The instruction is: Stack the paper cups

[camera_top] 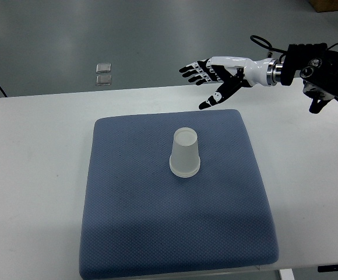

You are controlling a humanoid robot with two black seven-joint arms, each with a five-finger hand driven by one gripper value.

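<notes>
White paper cup (185,153) stands inverted, axis vertical; right hand (214,76) spread, empty.

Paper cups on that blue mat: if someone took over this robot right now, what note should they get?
Right robot hand: open, empty, raised over the table's far edge, apart from the cup.
Left robot hand: not in view.
Paper cup: upside down on the blue mat, near its middle; whether it is one cup or a nested stack cannot be told.
No other cups visible.
Left: check the stack.
</notes>
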